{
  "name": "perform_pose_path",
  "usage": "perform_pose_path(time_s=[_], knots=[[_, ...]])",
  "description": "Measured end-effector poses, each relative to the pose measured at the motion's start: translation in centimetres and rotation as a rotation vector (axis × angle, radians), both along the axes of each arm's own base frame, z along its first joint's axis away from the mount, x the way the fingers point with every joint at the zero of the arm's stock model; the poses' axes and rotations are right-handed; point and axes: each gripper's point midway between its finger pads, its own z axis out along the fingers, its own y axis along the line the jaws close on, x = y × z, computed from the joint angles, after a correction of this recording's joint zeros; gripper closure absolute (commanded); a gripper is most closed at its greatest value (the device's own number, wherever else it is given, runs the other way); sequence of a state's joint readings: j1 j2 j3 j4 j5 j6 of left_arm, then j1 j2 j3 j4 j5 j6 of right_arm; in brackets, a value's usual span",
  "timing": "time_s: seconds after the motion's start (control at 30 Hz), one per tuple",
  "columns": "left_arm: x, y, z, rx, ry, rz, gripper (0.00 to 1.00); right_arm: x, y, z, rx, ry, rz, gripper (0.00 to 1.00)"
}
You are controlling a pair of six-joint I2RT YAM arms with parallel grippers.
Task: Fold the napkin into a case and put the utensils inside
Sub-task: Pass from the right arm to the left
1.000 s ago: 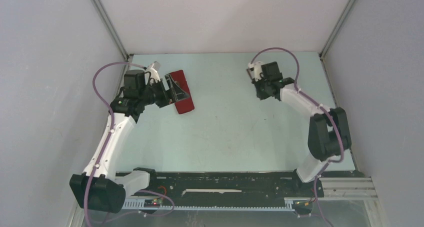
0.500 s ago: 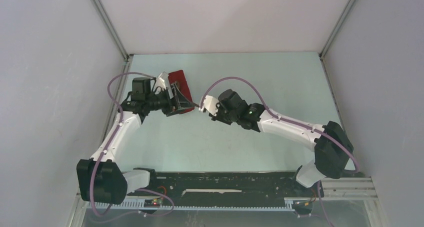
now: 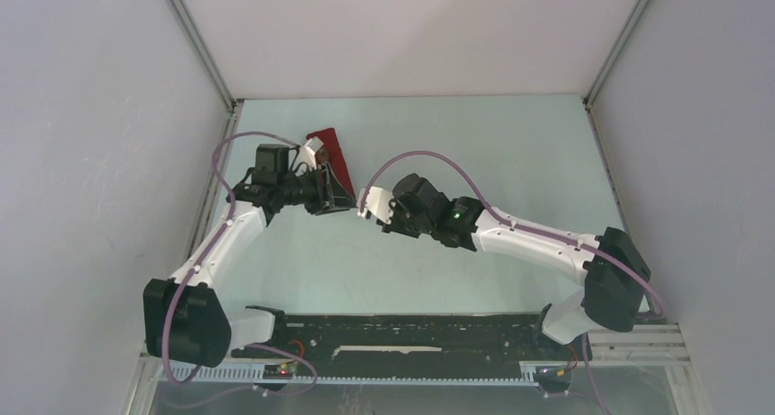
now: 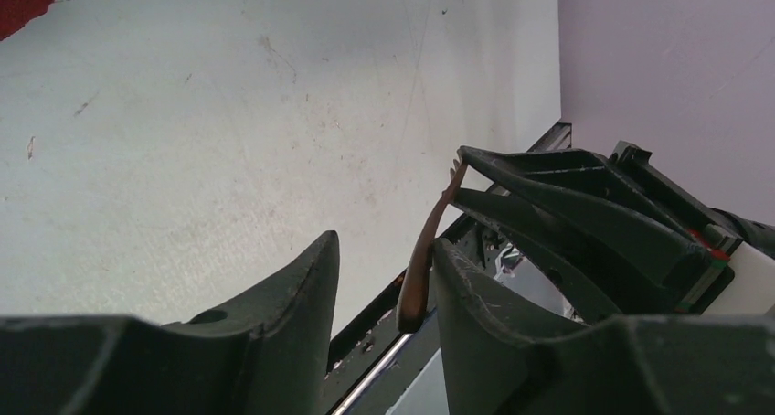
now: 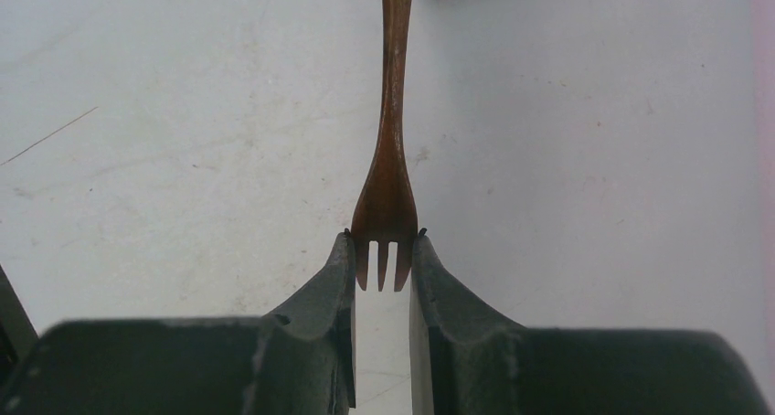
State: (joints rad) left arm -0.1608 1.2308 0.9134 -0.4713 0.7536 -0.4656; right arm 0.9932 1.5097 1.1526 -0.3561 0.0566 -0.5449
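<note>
While my right gripper (image 5: pixel 382 250) pinches the fork (image 5: pixel 386 186) by its tines, my left gripper (image 4: pixel 386 250) brackets the handle with jaws apart, apparently a mid-air handover. The folded red case (image 3: pixel 331 150) lies just behind, far left on the table (image 3: pixel 475 141) — fork not yet inside, spoon partly in my sight.

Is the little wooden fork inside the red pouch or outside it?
Outside. The right gripper pinches the fork by its tines, clear of the red pouch.

Case (image 3: pixel 329 150) lower end hidden behind left gripper (image 3: pixel 340 196), left of centre. Fork (image 5: pixel 387 159) handle cut off at top edge.
</note>
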Motion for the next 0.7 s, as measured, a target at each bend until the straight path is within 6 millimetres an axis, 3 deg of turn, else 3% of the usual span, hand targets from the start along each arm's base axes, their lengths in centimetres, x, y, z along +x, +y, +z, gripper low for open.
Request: perform_pose_path(time_s=[0.07,0.2,0.3,0.33,0.47,0.6,0.7], knots=[[0.0,0.0,0.0,0.0,-0.004,-0.002,0.58,-0.2,0.0,0.0,-0.002,-0.002,0.003,1.0],[0.0,-0.4,0.2,-0.005,-0.02,-0.02,0.78,-1.0,-0.1,-0.2,-0.007,-0.003,0.017,0.99],[-0.2,-0.8,0.4,-0.013,-0.029,-0.037,0.99,-1.5,-0.1,-0.2,-0.008,-0.005,0.024,0.9],[-0.3,-1.0,0.6,-0.024,-0.035,-0.051,1.0,-1.5,-0.1,-0.3,-0.01,-0.003,0.023,0.88],[-1.0,-1.6,1.8,-0.026,-0.103,-0.088,0.97,-1.7,-0.2,-0.5,-0.001,0.012,0.011,0.87],[-1.4,-1.8,3.2,-0.023,-0.182,-0.103,0.67,-1.9,-0.2,0.5,0.041,-0.005,0.011,0.9],[-1.5,-2.0,3.5,-0.036,-0.2,-0.128,0.61,-1.8,-0.1,1.2,0.061,-0.018,0.01,0.9]])
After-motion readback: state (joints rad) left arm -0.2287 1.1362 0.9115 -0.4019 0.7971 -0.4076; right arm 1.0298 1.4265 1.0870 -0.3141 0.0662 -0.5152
